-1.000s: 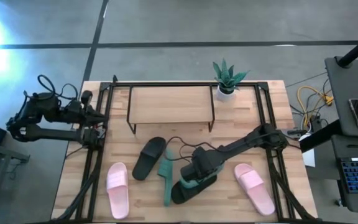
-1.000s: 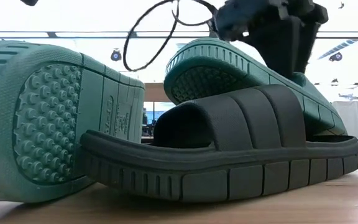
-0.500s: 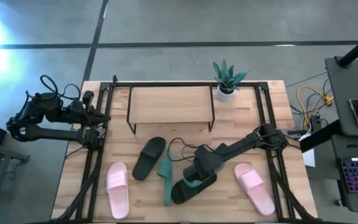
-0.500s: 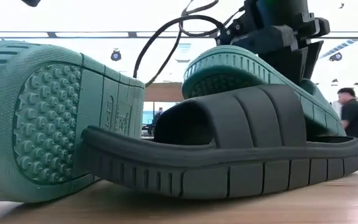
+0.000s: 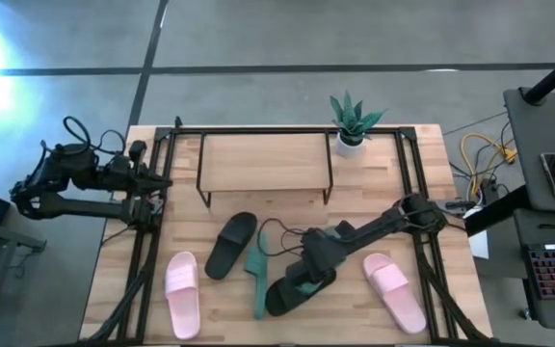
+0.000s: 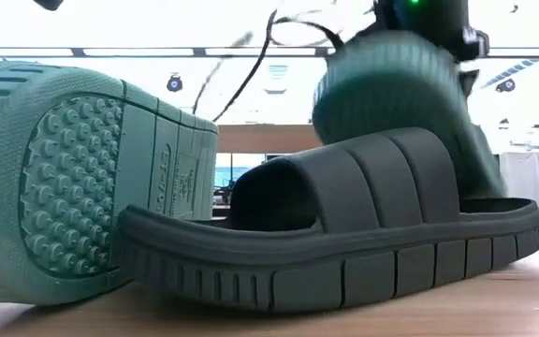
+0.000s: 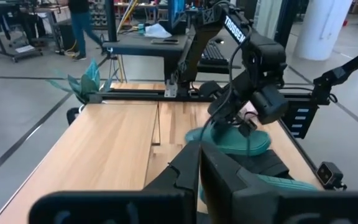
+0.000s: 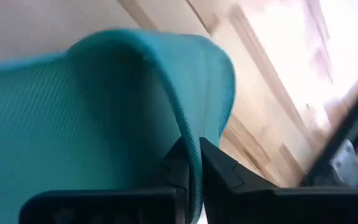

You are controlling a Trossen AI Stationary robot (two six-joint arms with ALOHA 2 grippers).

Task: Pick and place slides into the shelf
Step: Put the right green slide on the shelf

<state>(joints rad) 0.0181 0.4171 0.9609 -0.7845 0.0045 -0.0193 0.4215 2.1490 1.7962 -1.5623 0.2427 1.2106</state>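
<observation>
Right gripper [image 5: 308, 265] is low over the table's front middle, clamped on a green slide [image 5: 303, 285]. Right wrist view: both fingers [image 8: 219, 168] are nearly together with a thin edge of that slide [image 8: 104, 106] pinched between them, the rest of it fanning out ahead of the fingertips.

The held slide is tilted up, its lower part sitting on a black slide [image 5: 292, 294] that lies flat on the table. Low view: green slide [image 6: 410, 103] rises behind the black one's [image 6: 344, 234] strap.

Second green slide [image 5: 256, 275] stands on its edge just left of that, sole facing the low camera [image 6: 73, 178]. Second black slide [image 5: 231, 244] lies flat beside it, toward the shelf. Pink slides: one front left [image 5: 182, 293], one front right [image 5: 393, 289].

Shelf [image 5: 264, 164] is at the back middle, well apart from all slides.

Left gripper [image 5: 152, 180] is parked at the left table edge, fingers closed on nothing in the left wrist view [image 7: 199, 168].
</observation>
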